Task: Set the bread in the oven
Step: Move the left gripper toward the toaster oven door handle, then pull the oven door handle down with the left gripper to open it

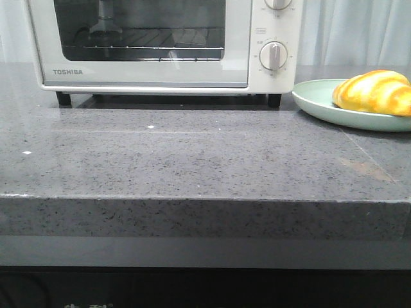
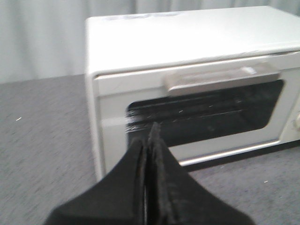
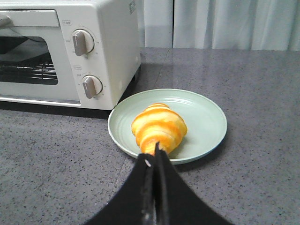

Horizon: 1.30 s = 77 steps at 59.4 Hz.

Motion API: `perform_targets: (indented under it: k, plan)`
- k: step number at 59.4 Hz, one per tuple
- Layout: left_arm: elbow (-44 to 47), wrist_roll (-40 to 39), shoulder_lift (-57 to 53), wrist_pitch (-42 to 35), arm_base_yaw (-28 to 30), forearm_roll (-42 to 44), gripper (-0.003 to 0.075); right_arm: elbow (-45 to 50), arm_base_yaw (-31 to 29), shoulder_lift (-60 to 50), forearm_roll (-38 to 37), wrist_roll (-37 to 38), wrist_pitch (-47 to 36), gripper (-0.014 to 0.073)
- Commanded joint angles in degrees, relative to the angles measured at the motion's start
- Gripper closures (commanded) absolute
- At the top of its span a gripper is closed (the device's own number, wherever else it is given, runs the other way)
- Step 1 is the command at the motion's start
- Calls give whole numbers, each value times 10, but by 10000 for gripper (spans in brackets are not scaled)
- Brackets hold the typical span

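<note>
A dark grey speckled stone table fills the scene, its top polished enough to catch pale reflections and its thick front edge squared off. A few tiny white flecks lie on its surface. A round, shallow, pale green plate sits on the table at the right side, near the table's back. Behind the table hangs a white pleated curtain, its folds running straight down to the table's far edge.
</note>
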Motion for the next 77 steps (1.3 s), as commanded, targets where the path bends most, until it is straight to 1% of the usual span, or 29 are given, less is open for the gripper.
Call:
perform_targets:
  k: [1,4,8,20,32,55,62,67,74,77]
  plan:
    - [-62,2,59,-94,-57,17,741,-22,-4,10,3,1,-43,654]
    - [-85,2,88,-122,-73,17,741,-22,-4,10,3,1,-43,654]
    - [-114,2,122,-138,-82,17,741,-22,-4,10,3,1,-43,654]
    - [-204,2,223,-135,-82,17,741,-22,-4,10,3,1,-45,654]
    - [-254,2,285,-107,-82,17,741,-22,-4,10,3,1,-52,654]
    - [-258,2,292,-52,-82,17,741,-22,-4,10,3,1,-57,654]
    - [-258,2,290,-9,-83,13,741,-22,-4,10,3,1,-57,654]
    - [-258,2,282,42,-90,10,741,-22,-4,10,3,1,-57,654]
    - [-245,2,259,89,-113,0,741,-22,-4,10,3,1,-57,654]
    - [-232,2,248,94,-126,0,741,-22,-4,10,3,1,-57,654]
